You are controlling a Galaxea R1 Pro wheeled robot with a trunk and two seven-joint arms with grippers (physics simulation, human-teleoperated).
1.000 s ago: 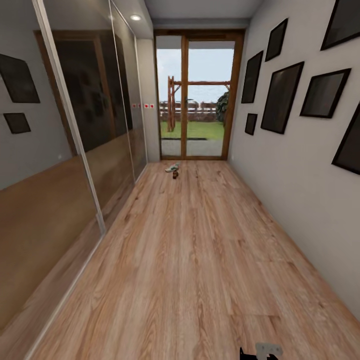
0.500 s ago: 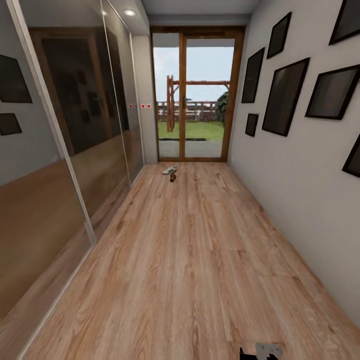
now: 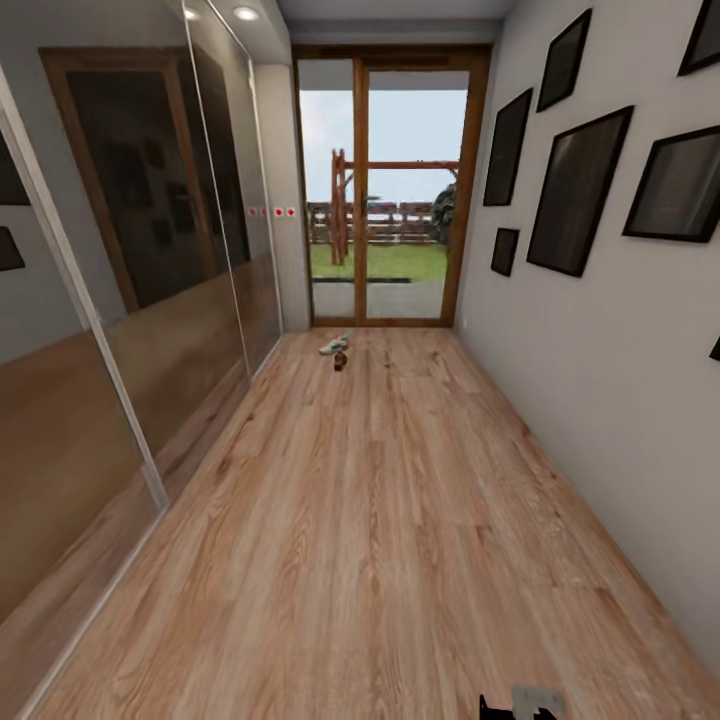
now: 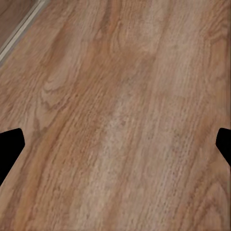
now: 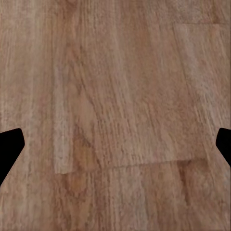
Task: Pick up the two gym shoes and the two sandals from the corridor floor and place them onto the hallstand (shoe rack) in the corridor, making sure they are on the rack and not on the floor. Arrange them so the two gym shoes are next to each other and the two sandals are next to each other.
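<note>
- Head view is showing a long corridor floor of wood-grain planks, running straight ahead to a glazed door at the far end.
- Far down the corridor, just in front of that door and a little left of centre, a pale gym shoe is lying on the planks, with a dark sandal just beside it on the near side; both are too small to tell their long axes or whether more shoes are lying with them.
- Mirrored wardrobe panels are lining the left side and framed pictures are hanging on the right wall.
- Left wrist view is looking down at bare planks: the left gripper is holding its jaws spread wide, dark fingertips showing at each edge with nothing between them.
- Right wrist view is showing the same: the right gripper has its jaws spread wide over the floor, carrying nothing.
- Judging from this, the shoes are lying well ahead of both pairs of jaws and slightly toward the left arm's side, far out of reach, so the next step is likely calling for driving the base forward down the corridor before any grasp.
</note>
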